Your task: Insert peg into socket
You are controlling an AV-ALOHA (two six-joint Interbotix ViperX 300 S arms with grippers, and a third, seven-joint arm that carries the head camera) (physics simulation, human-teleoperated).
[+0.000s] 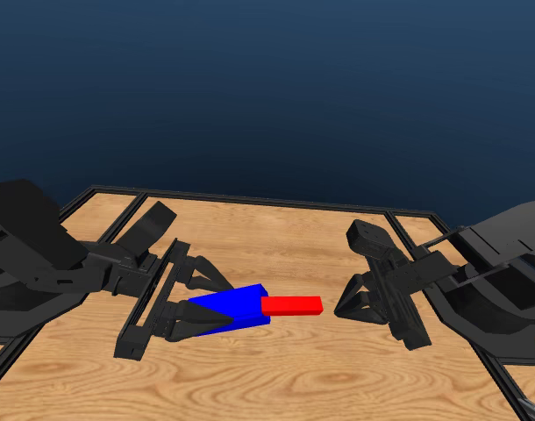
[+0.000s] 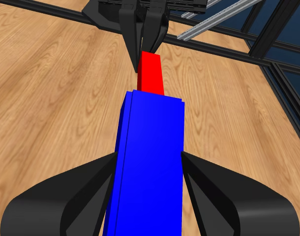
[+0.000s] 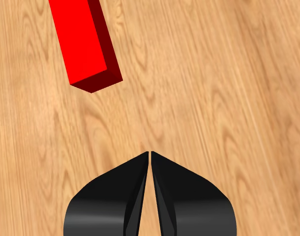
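Head view: the left gripper (image 1: pixel 217 309) reaches low over the wooden surface (image 1: pixel 276 377), clamped around the bright blue rectangular block (image 1: pixel 237 307). The slim red matte bar (image 1: pixel 291 305) protrudes from that block's far end. The right gripper (image 1: pixel 342 307), clenched on nothing, sits just beyond the bar.

left end effector (image 1: pixel 217 314): clamped, low | right end effector (image 1: pixel 340 309): jaws together, empty

A rendered simulation workspace: a black-framed wooden table (image 1: pixel 276 237) floating against a flat, featureless dark blue backdrop.
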